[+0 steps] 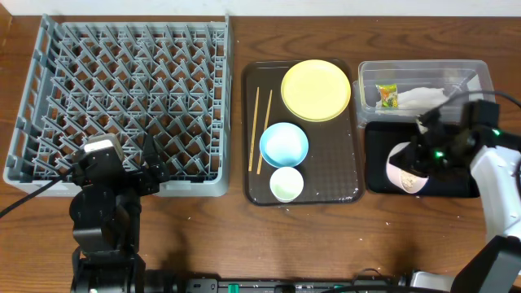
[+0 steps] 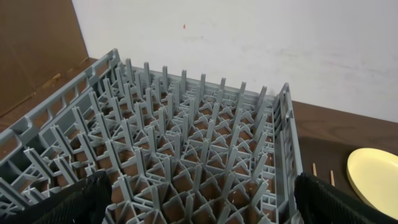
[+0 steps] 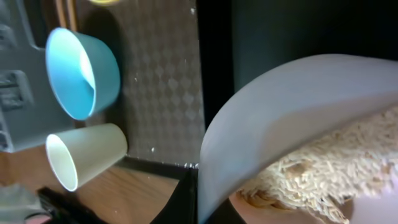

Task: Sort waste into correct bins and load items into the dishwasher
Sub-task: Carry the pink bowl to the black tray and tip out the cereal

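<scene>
The right gripper (image 1: 425, 150) clamps the tilted white bowl (image 1: 404, 169) over the black tray (image 1: 460, 185) — rice (image 3: 323, 162) clings inside. Best tipped steeper, kept within the tray's walls.

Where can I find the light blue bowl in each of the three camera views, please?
Overhead: the light blue bowl is at the centre, on the dark brown tray, below the yellow plate.
Left wrist: not in it.
Right wrist: upper left, well left of the white bowl.
Shared landmark: the small white cup, right beside the bowl in the overhead and right wrist views.
</scene>
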Action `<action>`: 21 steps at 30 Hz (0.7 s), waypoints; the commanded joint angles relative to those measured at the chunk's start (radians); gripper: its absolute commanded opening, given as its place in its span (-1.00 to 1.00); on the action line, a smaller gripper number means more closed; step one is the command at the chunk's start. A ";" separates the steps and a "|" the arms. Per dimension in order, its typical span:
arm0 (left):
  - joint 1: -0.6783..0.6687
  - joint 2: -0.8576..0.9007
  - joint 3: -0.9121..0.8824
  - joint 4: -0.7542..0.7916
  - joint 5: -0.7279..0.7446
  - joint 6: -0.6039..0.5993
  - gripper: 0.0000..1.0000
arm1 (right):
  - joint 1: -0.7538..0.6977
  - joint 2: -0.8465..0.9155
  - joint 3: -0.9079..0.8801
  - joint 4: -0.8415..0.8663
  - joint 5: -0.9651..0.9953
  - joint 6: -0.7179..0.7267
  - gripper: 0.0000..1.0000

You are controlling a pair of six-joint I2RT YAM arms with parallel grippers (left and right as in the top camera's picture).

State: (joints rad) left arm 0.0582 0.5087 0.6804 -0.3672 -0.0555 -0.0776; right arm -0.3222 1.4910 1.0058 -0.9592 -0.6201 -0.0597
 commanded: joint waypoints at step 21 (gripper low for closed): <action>0.005 -0.001 0.024 0.001 -0.008 0.006 0.89 | -0.372 -0.018 -0.168 0.168 -0.684 -0.318 -0.95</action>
State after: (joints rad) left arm 0.0582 0.5087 0.6804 -0.3672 -0.0555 -0.0776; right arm -0.6769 1.4910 0.8402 -0.8013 -1.1519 -0.3119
